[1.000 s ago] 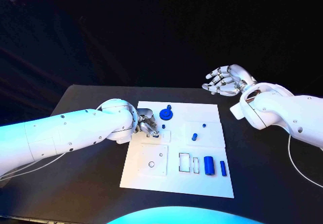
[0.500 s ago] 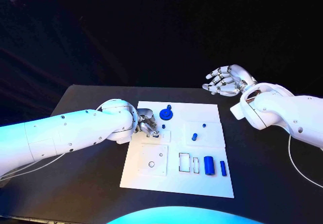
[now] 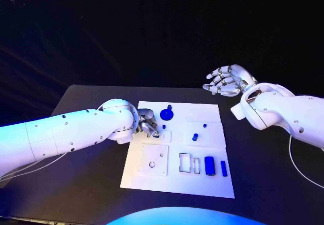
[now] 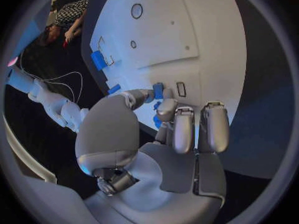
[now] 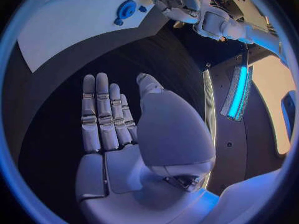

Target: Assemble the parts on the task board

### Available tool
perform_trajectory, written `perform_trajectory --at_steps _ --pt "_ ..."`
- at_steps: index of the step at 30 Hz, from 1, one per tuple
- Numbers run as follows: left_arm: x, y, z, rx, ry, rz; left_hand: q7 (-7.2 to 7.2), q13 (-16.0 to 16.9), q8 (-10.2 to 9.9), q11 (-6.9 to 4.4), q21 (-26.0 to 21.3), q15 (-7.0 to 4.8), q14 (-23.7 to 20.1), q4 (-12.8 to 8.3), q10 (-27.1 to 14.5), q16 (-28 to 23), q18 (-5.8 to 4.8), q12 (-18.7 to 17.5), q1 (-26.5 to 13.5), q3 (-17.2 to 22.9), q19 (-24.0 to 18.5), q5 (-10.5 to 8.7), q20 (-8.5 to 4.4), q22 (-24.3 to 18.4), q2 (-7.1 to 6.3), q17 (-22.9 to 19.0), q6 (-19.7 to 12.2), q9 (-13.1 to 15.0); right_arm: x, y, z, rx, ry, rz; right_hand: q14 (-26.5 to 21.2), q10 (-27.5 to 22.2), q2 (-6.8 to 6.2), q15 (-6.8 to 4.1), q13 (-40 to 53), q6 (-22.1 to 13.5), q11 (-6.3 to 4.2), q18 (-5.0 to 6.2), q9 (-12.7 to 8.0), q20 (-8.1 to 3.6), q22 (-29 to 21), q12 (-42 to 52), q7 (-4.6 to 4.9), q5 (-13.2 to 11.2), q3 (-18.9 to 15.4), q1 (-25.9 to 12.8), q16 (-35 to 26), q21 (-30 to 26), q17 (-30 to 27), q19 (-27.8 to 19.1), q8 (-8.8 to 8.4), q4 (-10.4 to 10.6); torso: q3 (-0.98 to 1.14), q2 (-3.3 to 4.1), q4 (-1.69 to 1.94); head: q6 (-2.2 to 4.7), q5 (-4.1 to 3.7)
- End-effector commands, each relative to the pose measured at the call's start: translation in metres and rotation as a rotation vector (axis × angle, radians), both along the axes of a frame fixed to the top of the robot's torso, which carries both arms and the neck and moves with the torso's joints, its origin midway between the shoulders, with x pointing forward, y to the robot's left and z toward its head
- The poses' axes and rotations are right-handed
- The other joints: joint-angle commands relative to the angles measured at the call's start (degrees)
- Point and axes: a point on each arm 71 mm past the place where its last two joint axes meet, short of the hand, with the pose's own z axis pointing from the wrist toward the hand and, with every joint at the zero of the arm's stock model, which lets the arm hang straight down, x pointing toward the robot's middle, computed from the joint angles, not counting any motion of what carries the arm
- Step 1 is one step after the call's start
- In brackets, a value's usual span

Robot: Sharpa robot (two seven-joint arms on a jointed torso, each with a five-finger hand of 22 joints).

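Nearest me on the task board (image 3: 177, 185), a blue cylinder (image 3: 210, 166) and a slimmer blue bar (image 3: 224, 168) lie side by side beside two empty rectangular slots (image 3: 189, 163); I judge both light, rigid and smooth, so best taken across their short width, near the middle, where they cannot pivot out of a pinch. Left of the slots sits a raised white plate with a round hole (image 3: 152, 164). Further in, my left hand (image 3: 148, 123) is down on the board's left side, its fingertips (image 4: 163, 107) closed around a small blue peg (image 4: 158, 90), which I read as held, pressed at a little socket; such a small piece will slip if I squeeze off-centre. Just beside it a short blue pin (image 3: 195, 137) stands on the bare board, and beyond the hand lies a blue gear (image 3: 166, 115), probably best taken by its rim. The board's left edge is close under that wrist, with bare black table (image 3: 81, 178) beyond it for retreat. Farthest out, my right hand (image 3: 225, 80) hovers past the board's far right corner, fingers spread, carrying nothing, with open room around it.
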Motion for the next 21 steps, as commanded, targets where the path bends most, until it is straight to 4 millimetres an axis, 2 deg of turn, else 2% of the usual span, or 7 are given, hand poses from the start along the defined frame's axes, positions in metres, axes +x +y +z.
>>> perform_trajectory --at_steps 1,14,21 --pt "-0.0033 -0.0025 -0.0047 -0.002 0.054 -0.014 -0.9 0.1 0.2 -0.01 0.3 -0.55 4.1 -9.9 0.4 0.4 -0.5 0.4 -0.6 10.3 0.6 -0.07 -0.07 0.2 0.28 7.1 0.9 0.2 -0.0008 0.0018 0.0002 -0.004 -0.006 0.017 -0.2 0.0 0.07 -0.03 -0.1 -0.4 0.31 0.63 -0.1 0.18 0.0 -0.4 2.73 0.0 0.3 0.5 -0.1 -0.4 -0.1 0.0 0.28 -0.1 0.05 0.02 -0.02 -0.07 0.01" --pt "-0.0008 -0.0014 -0.005 -0.026 0.059 0.011 -1.28 0.6 0.2 -0.33 0.5 -0.81 4.3 -9.3 1.1 0.8 -0.66 0.7 -1.6 9.8 1.1 -0.42 -0.3 0.9 1.14 7.7 1.3 0.7 -0.0009 0.0019 0.0003 -0.003 -0.006 0.017 -0.2 0.0 0.07 -0.03 -0.1 -0.4 0.31 0.63 -0.1 0.18 0.0 -0.4 2.73 0.0 0.3 0.5 -0.1 -0.4 -0.1 0.0 0.28 -0.1 0.09 0.05 -0.02 -0.18 -0.12" --pt "-0.0009 -0.0015 -0.0049 -0.036 0.064 0.016 -1.92 1.4 -0.1 -0.8 0.7 -1.19 4.5 -7.9 2.0 1.6 -0.9 1.3 -3.5 6.1 1.9 -1.38 -0.61 2.0 1.83 8.7 1.9 1.3 -0.001 0.0017 0.0002 -0.004 -0.005 0.017 -0.2 0.0 0.07 -0.03 -0.1 -0.4 0.31 0.63 -0.1 0.18 0.0 -0.4 2.73 0.0 0.3 0.5 -0.1 -0.4 -0.1 0.0 0.28 -0.1 0.06 0.07 0.0 -0.34 -0.24"
